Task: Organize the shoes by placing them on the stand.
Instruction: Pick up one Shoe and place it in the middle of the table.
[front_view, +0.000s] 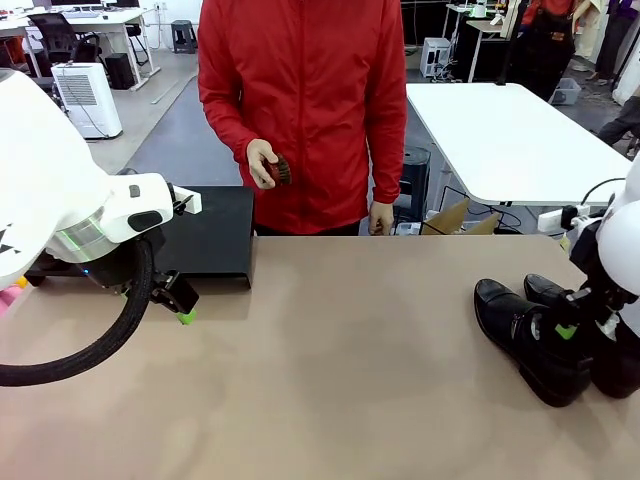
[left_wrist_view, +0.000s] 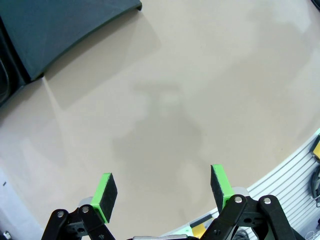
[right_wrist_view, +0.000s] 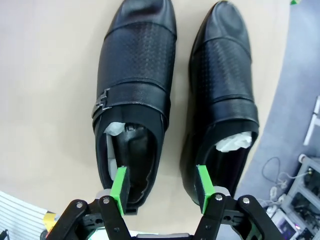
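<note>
Two glossy black shoes lie side by side at the table's right, the left shoe (front_view: 530, 345) (right_wrist_view: 135, 75) and the right shoe (front_view: 605, 350) (right_wrist_view: 225, 80), both stuffed with white paper. My right gripper (front_view: 572, 328) (right_wrist_view: 161, 187) is open just over their heel ends, one pad in the left shoe's opening and the other at the right shoe's inner wall. The other shoes are out of view. The black stand (front_view: 212, 235) (left_wrist_view: 60, 30) sits at the far left, partly hidden by my left arm. My left gripper (front_view: 182, 310) (left_wrist_view: 162, 192) hangs open and empty over bare table in front of it.
A person in a red jacket stands at the far edge, holding a small dark brush-like thing (front_view: 277, 168) in one hand. The tan tabletop (front_view: 340, 370) stretches wide between stand and shoes. The table's right edge runs close beside the right shoe.
</note>
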